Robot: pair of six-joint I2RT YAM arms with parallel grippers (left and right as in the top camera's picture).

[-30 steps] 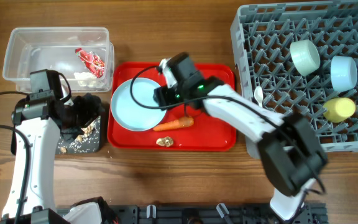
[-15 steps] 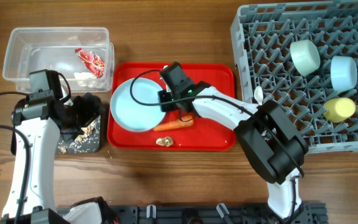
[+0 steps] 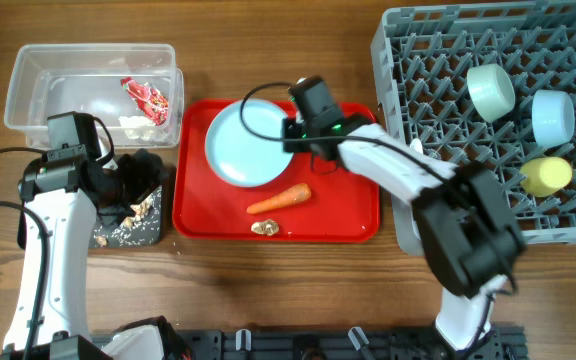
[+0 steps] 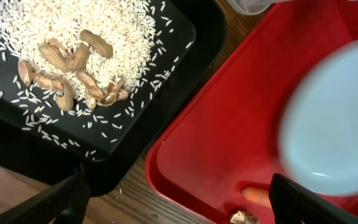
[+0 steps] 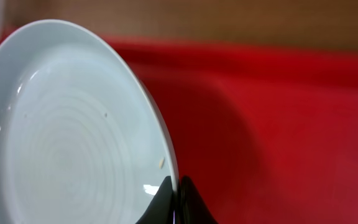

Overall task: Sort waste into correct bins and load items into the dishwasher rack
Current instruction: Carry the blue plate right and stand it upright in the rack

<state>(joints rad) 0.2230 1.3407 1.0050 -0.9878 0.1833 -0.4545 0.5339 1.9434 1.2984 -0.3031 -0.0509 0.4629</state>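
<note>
While my right hand [image 3: 288, 142] pinched the light blue plate [image 3: 246, 148] at mid-frame, bowls [image 3: 491, 90] and yellow cup [image 3: 545, 176] already sat in the dishwasher rack [image 3: 428, 100] at right; carrot [image 3: 279, 199] and brown lump [image 3: 264, 227] awaited sorting, my left hand [image 3: 140, 185] spread.

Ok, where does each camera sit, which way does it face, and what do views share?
Overhead: fixed above the table, looking straight down on clear tub, black tray, red tray, rack; both arms show.
Left wrist: on the left arm, looking down at the black tray's rice and red tray; the open left tool shows at bottom corners.
Right wrist: on the right arm, low over the red tray, facing the plate; right tool shut on its rim.
Shared: plate and red tray, in all three.
</note>
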